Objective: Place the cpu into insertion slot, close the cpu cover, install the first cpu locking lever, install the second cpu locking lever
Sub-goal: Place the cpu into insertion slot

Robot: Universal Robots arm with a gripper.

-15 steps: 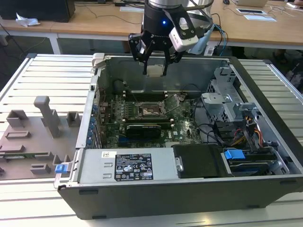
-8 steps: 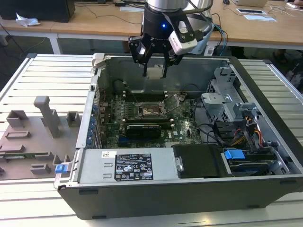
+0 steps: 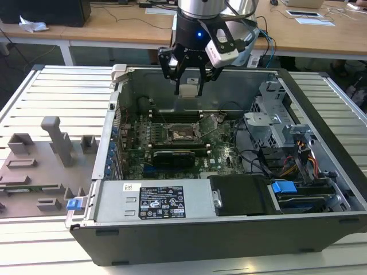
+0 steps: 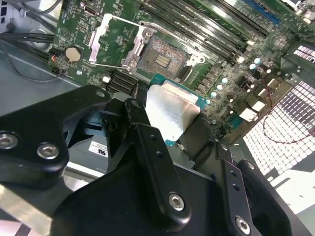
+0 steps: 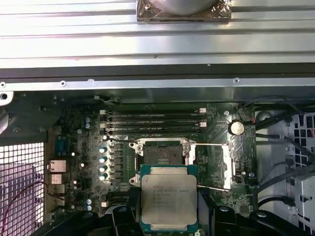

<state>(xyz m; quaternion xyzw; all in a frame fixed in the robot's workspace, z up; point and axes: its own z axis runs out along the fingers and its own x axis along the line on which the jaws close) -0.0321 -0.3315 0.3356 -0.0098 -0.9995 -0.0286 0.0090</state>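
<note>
Step in hand: cpu placement. The gripper (image 3: 188, 87) is clamped on the cpu (image 5: 169, 204) by its edges. The chip hangs in air above the open computer case (image 3: 229, 240), not yet seated. The insertion slot (image 5: 160, 157) is bare. The cpu cover (image 4: 110, 42) is swung open to one side, and the thin wire levers (image 5: 211, 144) stand free.

Judgement: the chip should go down level, with its edges squared to the socket rim and no sliding across the contacts. It needs clearance from the open cover and levers.

Memory slots (image 5: 152, 123) lie just beside the socket. The case rests on a slatted metal table (image 3: 57, 86). Grey fixture blocks (image 3: 54, 134) sit at the exterior view's left, with wooden desks (image 3: 114, 28) behind.
</note>
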